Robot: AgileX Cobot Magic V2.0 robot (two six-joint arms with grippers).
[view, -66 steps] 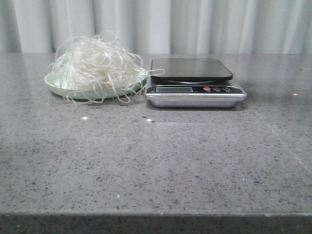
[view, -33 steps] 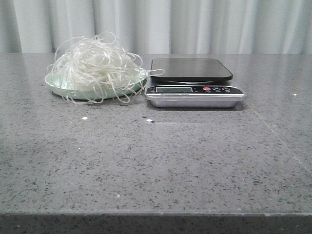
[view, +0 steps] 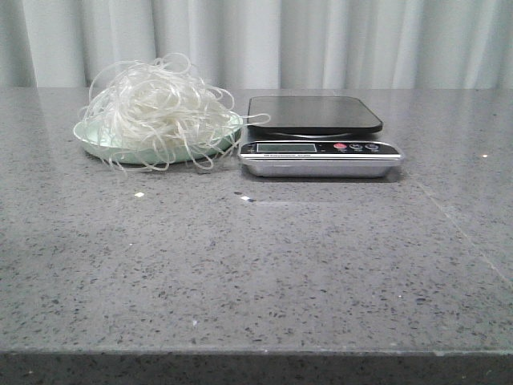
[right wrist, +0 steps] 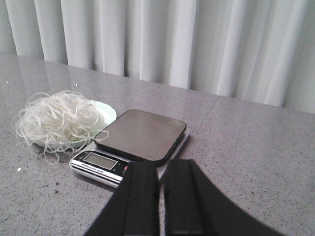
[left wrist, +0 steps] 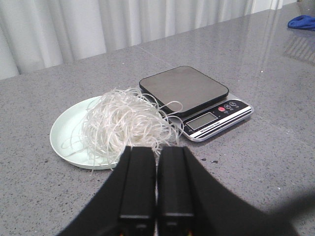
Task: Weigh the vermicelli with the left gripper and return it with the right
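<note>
The vermicelli [view: 156, 108] is a whitish tangle heaped on a mint-green plate [view: 88, 138] at the back left. It also shows in the left wrist view [left wrist: 125, 123] and the right wrist view [right wrist: 56, 120]. A digital scale [view: 317, 128] with a dark, bare platform stands right of the plate, also in the wrist views [left wrist: 184, 88] [right wrist: 140, 133]. My left gripper [left wrist: 156, 152] is shut and empty, hovering short of the plate's near rim. My right gripper [right wrist: 161, 169] is shut and empty, short of the scale. Neither gripper shows in the front view.
Stray noodle loops hang over the plate's rim onto the grey stone table [view: 264, 265] and the scale's edge. Small flecks in the stone show in front of the plate. A blue cloth [left wrist: 302, 22] lies far off. Pale curtains hang behind the table.
</note>
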